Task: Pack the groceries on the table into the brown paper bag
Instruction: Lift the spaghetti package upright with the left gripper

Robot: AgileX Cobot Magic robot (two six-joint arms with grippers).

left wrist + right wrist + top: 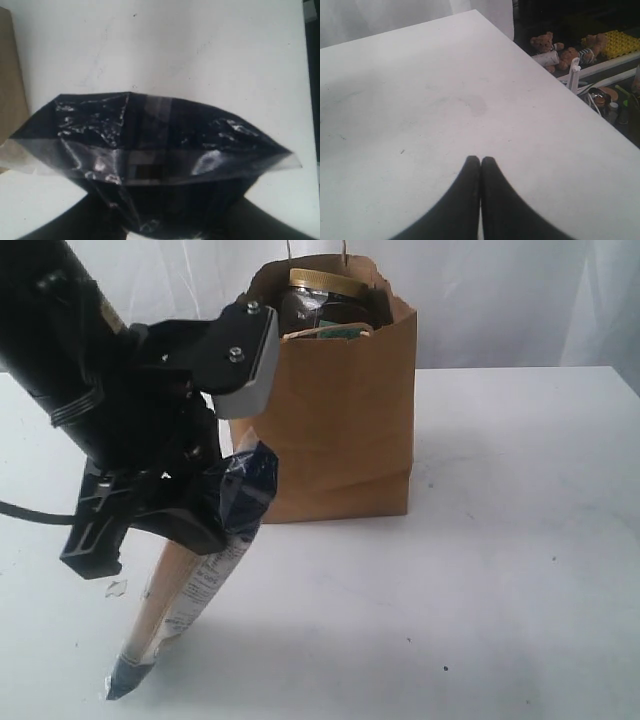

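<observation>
My left gripper (205, 525) is shut on the navy spaghetti packet (195, 585), gripping it near its dark crinkled top. The packet hangs tilted, its lower end by the table's (500, 590) front edge. In the left wrist view the packet's navy end (150, 135) fills the middle and hides the fingertips. The brown paper bag (340, 430) stands upright behind the packet, with a clear jar with a tan lid (325, 295) and a green-labelled item (335, 333) showing at its open top. My right gripper (480, 161) is shut and empty over bare table.
A small clear scrap (115, 588) lies on the table beside the left arm. Past the table's edge (555, 80) in the right wrist view are teddy bears (555, 50) and clutter on a lower level.
</observation>
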